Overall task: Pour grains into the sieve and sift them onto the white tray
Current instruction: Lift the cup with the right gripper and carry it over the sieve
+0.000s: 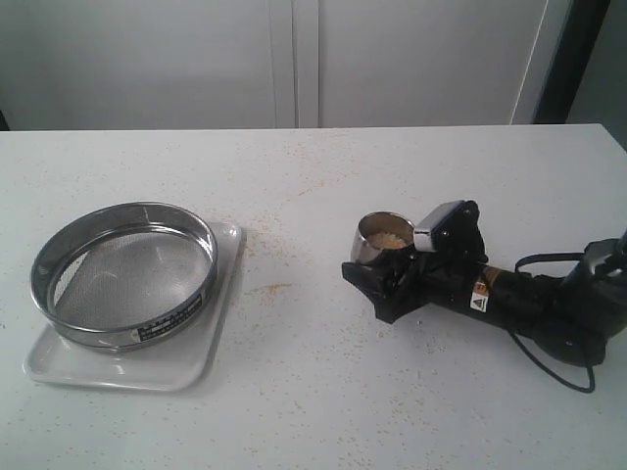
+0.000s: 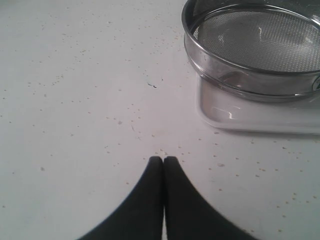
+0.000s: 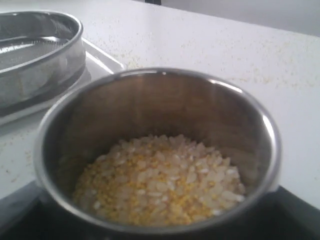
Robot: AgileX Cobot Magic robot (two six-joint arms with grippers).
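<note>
The sieve [image 1: 124, 272] is a wide steel ring with grey mesh, and it rests on the white tray [image 1: 147, 370] at the left of the table. My right gripper [image 1: 382, 266] is shut on a small steel cup [image 1: 383, 238] right of centre, well apart from the sieve. The cup [image 3: 155, 150] stands upright and holds the grains [image 3: 160, 182], a mix of yellow and whitish kernels. The left gripper [image 2: 163, 160] is shut on nothing, low over the table beside the sieve [image 2: 255, 50] and the tray [image 2: 250, 117]. It is outside the exterior view.
Loose specks of grain lie scattered over the white table, with a small yellow streak [image 1: 274, 288] between tray and cup. The right arm and its black cable [image 1: 558, 338] stretch to the right edge. A pale wall stands behind the table.
</note>
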